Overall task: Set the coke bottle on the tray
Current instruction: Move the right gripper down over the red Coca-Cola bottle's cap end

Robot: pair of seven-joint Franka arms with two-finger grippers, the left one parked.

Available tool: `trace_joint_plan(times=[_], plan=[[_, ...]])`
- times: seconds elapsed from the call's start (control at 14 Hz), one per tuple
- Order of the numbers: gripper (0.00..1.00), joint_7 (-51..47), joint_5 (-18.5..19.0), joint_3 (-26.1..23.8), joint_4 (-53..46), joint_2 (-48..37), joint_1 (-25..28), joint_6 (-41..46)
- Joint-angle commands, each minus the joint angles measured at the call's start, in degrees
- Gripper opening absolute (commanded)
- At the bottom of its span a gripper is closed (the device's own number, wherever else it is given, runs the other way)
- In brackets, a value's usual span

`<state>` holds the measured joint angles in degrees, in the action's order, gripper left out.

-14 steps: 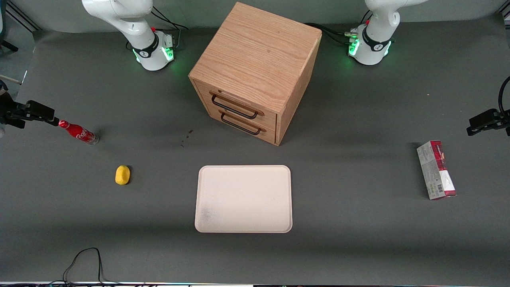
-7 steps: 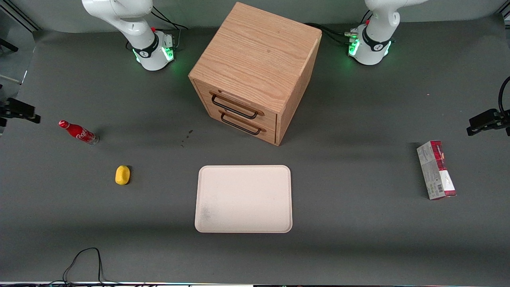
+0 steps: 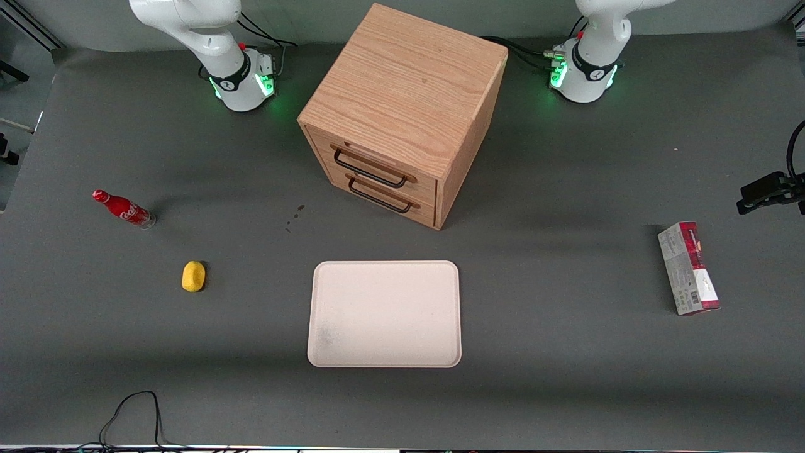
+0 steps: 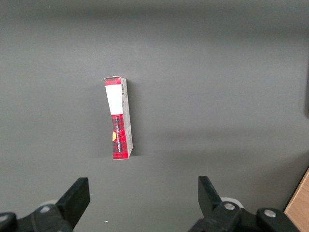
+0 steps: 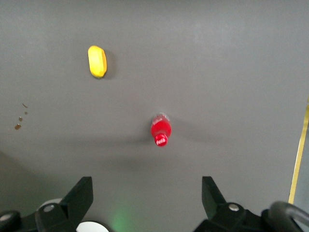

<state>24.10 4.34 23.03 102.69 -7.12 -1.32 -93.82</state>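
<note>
Bare mat around coke bottle (image 3: 123, 209)

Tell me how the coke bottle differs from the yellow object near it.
The coke bottle is red with white script; the yellow object is plain yellow. The bottle is slim and stands upright; the yellow object is a low rounded lump. The bottle stands farther from the front camera than the yellow object. Both rest on the table, off the tray, toward the working arm's end. The claw hangs open above the bottle.
</note>
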Motion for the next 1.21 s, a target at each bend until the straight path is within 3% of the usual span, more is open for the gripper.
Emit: trace_joint_plan(times=[0.0, 0.36, 0.86, 1.14], plan=[[1.0, 0.9, 3.4, 0.3, 13.1, -10.5, 0.7, -6.5], [1.0, 8.7, 3.8, 2.8, 17.2, -8.4, 0.7, -11.7], [1.0, 8.7, 3.0, 4.7, 25.4, -2.1, 0.8, -26.0], [1.0, 8.7, 0.5, 4.8, 27.0, 4.6, 0.9, -32.5]])
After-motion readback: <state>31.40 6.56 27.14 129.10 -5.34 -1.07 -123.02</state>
